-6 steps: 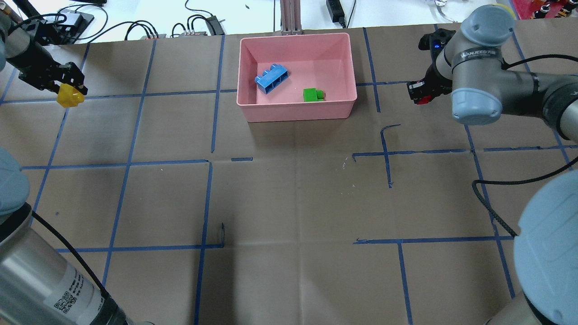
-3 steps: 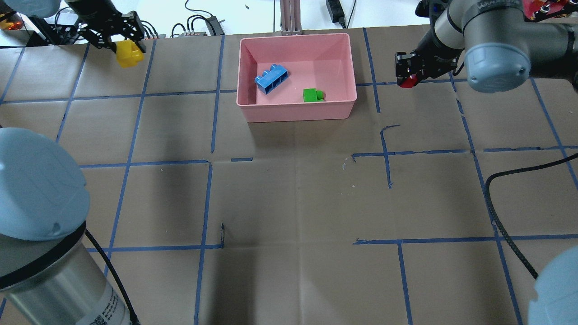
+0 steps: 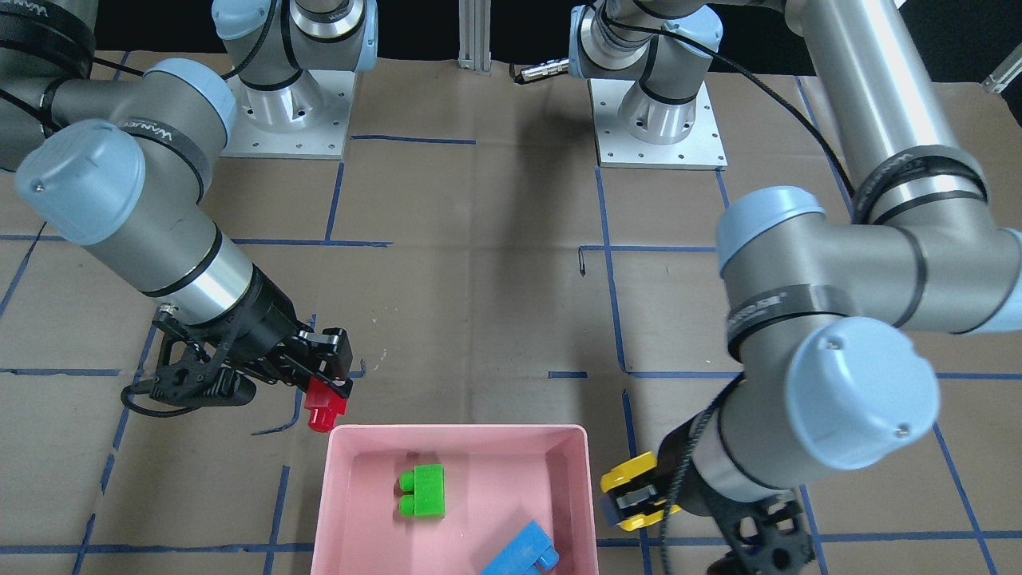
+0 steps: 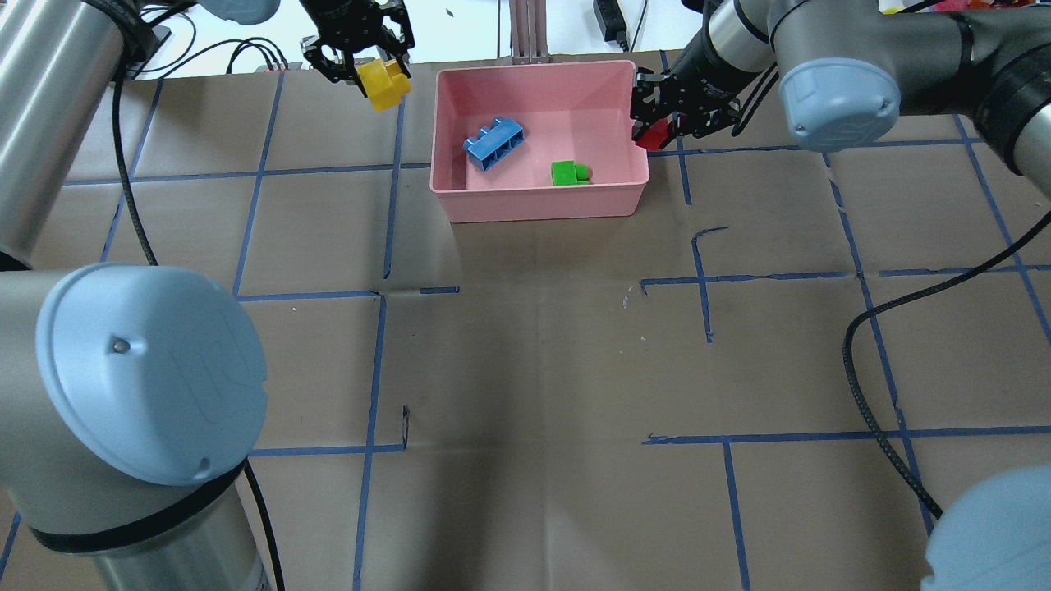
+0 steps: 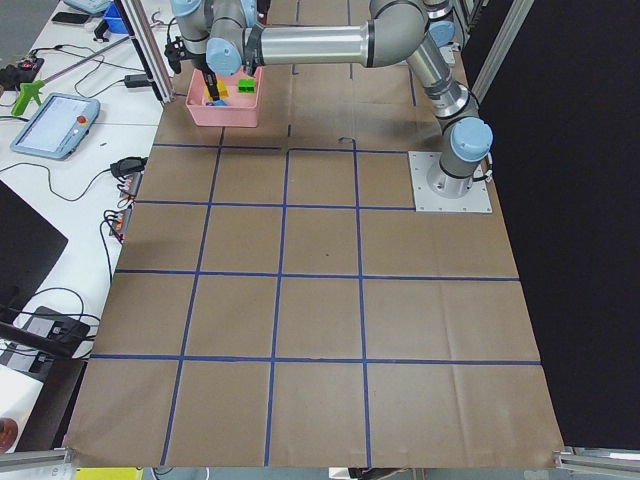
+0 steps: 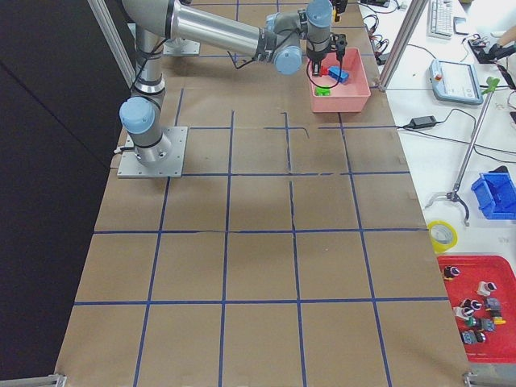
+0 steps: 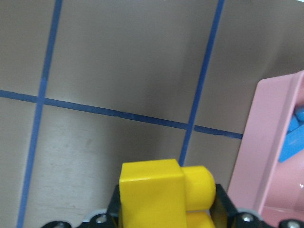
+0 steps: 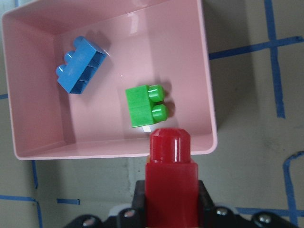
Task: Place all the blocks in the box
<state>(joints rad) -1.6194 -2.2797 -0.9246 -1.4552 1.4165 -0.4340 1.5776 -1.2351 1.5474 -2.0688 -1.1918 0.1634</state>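
Observation:
The pink box stands at the table's far middle. The blue block and the green block lie inside it. My left gripper is shut on the yellow block, held above the table just left of the box's far left corner. My right gripper is shut on the red block, held just outside the box's right rim. The left wrist view shows the yellow block beside the box wall. The right wrist view shows the red block just outside the box rim.
Cables and power boxes lie beyond the table's far edge, with an aluminium post behind the box. Blue tape lines cross the brown table cover. The arm bases are bolted at the robot's side of the table.
Both arms have swung inward toward the box. The left gripper carried the yellow block rightward and the right gripper carried the red block leftward.

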